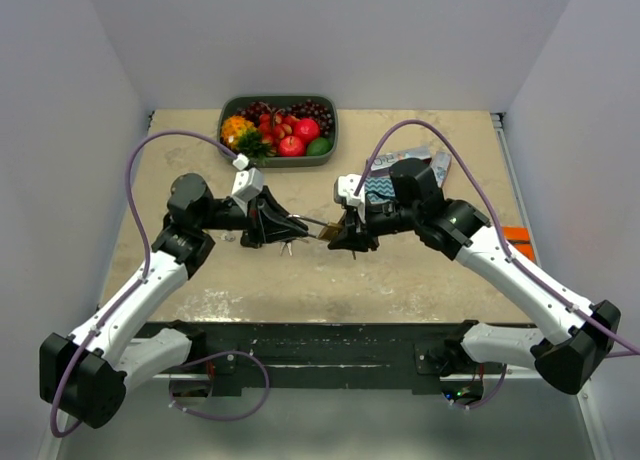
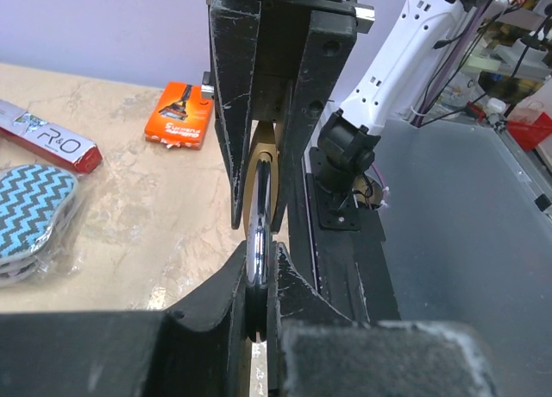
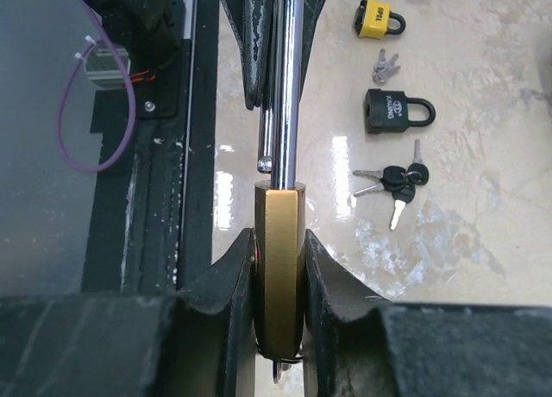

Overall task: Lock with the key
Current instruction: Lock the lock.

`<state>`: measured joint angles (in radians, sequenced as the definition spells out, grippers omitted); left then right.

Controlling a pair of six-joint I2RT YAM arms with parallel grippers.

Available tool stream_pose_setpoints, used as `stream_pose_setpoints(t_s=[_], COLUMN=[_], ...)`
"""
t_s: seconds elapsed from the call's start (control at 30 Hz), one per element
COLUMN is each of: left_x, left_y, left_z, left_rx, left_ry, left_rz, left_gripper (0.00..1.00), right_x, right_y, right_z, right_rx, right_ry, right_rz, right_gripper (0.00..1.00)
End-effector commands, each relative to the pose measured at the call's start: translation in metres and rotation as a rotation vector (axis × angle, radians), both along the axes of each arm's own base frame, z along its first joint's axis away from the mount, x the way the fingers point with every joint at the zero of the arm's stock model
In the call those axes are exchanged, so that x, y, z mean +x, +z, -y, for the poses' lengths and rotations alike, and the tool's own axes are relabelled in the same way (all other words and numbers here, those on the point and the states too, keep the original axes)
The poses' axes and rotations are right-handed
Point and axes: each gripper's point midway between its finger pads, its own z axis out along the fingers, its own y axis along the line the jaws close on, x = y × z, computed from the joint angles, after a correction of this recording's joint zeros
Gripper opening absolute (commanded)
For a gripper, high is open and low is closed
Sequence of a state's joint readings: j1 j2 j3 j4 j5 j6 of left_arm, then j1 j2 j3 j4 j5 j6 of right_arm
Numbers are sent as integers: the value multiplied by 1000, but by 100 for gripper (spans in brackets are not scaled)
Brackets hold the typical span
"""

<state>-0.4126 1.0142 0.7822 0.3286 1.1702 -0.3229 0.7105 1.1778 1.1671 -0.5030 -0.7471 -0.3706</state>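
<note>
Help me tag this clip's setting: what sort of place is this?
Probably a robot test cell in a lab: two arms bolted to a table edge, plain white walls boxing it in, and mixed props such as padlocks and a fruit tray.

The left arm and the right arm both bend at the elbow and reach in toward the middle. The left end effector and the right end effector face each other, very close. Each has its two fingers squeezed tight on the same padlock.
</note>
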Motion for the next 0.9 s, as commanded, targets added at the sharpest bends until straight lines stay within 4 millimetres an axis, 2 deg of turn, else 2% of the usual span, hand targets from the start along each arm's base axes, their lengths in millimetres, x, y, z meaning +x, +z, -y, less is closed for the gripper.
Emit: stream_pose_setpoints(t_s=[0.0, 0.17, 0.5, 0.87], left_x=[-2, -6, -24, -43], left_y=[18, 11, -4, -14], left_z=[3, 12, 33, 55], left_rx=[-53, -45, -46, -62], left_ry=[13, -12, -65, -127], left_rz=[100, 69, 40, 2], left_gripper=[0, 0, 0, 0], right_x=[-8, -9, -29, -35], right_y=[18, 29, 50, 75], right_z=[-9, -16, -28, -42], right_rx=[55, 105, 175, 266], right_ry=[60, 61, 161, 193], right_rz=[27, 36, 52, 57], right_gripper=[0, 0, 0, 0])
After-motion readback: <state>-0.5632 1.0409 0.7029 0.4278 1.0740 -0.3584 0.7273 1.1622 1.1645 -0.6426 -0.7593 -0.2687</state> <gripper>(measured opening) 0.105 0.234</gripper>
